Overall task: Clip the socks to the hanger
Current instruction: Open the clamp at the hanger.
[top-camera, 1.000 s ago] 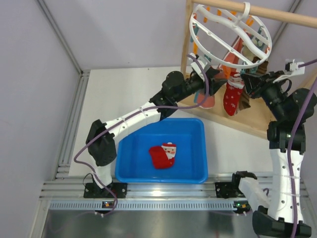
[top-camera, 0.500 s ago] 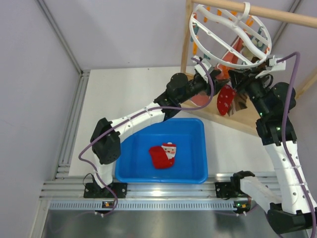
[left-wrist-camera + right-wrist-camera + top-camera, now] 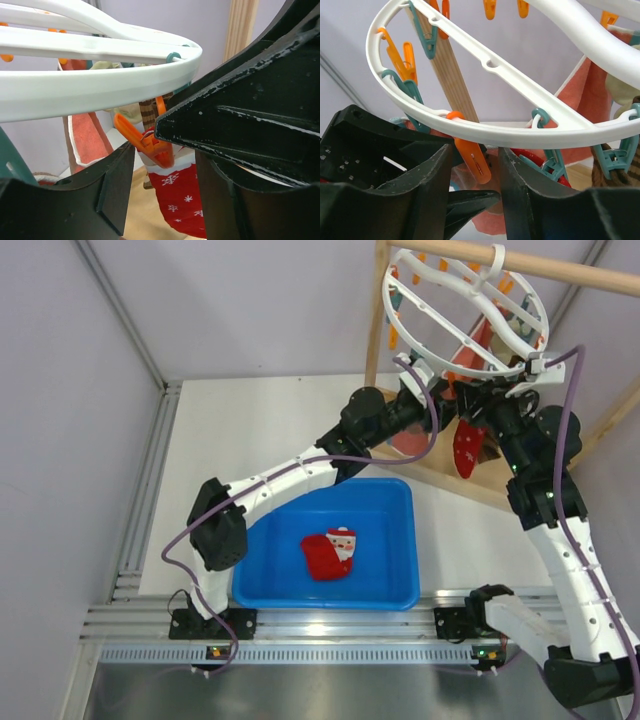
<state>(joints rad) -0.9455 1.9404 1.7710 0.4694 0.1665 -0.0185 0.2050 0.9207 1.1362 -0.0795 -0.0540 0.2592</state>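
Hanging from hanger (image 3: 100, 85), red sock (image 3: 180, 200) sits between left pincer (image 3: 145, 137) and right pincer (image 3: 475, 150); both open, straddling orange clothespins (image 3: 474, 164).

The white hanger (image 3: 100, 85) sweeps across the upper left of the frame. Below its rim, at centre, an orange clothespin (image 3: 150, 147) hangs tilted, with the left gripper (image 3: 145, 142) on either side of it: one black finger at lower left, the other at lower right. Whether they press the pin cannot be told. A red sock (image 3: 180, 200) with white snowflakes hangs at lower centre, its top at the pin. A salmon-pink sock (image 3: 85, 140) hangs left of it, and a wooden post (image 3: 242, 25) stands at upper right.
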